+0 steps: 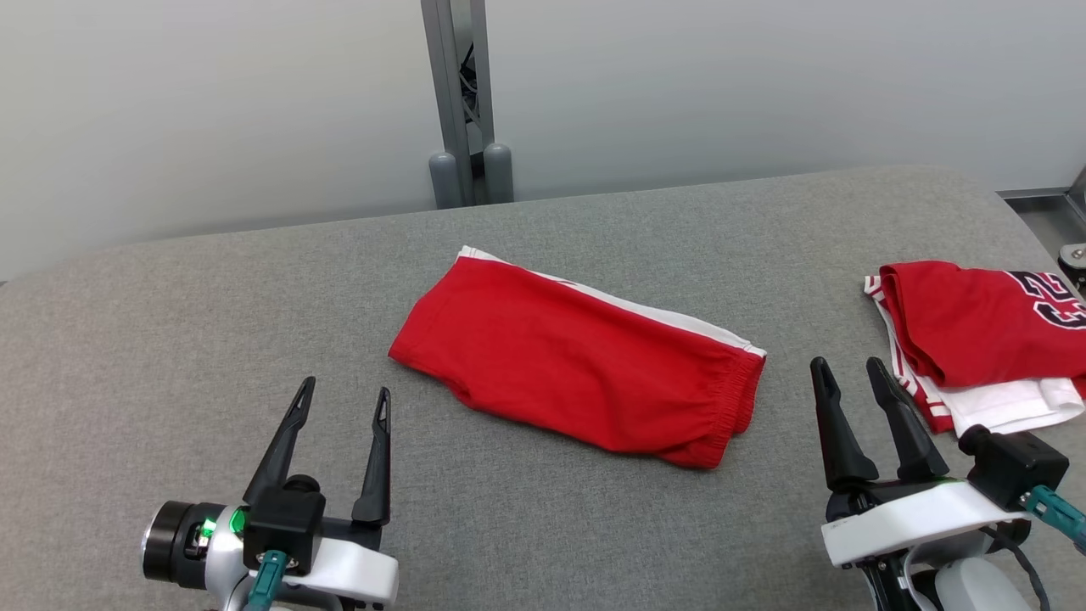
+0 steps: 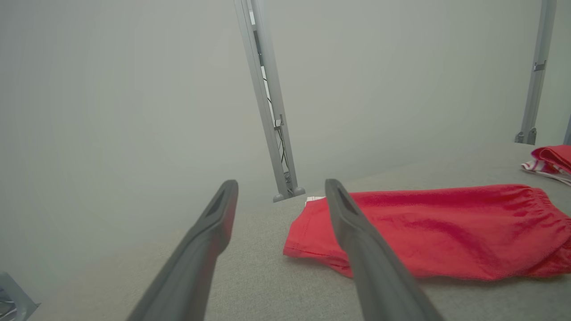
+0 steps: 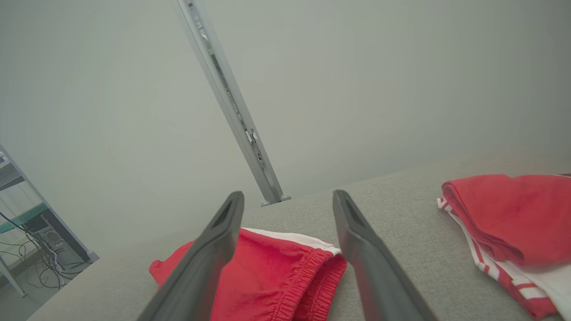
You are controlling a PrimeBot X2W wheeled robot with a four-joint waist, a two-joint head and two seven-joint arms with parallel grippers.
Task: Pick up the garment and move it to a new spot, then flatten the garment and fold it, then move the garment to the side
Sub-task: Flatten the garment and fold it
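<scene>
Left gripper (image 1: 346, 387) wide, empty; right gripper (image 1: 847, 363) likewise

I count one pair of red shorts (image 1: 577, 365), folded, on the grey table (image 1: 170, 339) between the grippers, touching neither. Far right: one red jersey (image 1: 976, 327), black numerals cut by frame edge, unreadable. Left wrist view adds a second post (image 2: 536, 76).

The left gripper (image 1: 345, 387) and right gripper (image 1: 847, 365) each had two long, tapering black fingers (image 1: 278, 445) on a white wrist shell (image 1: 361, 579) carrying a black block (image 1: 284, 519) and a teal cable plug (image 1: 267, 582), the left also bearing a green light (image 1: 237, 519).
</scene>
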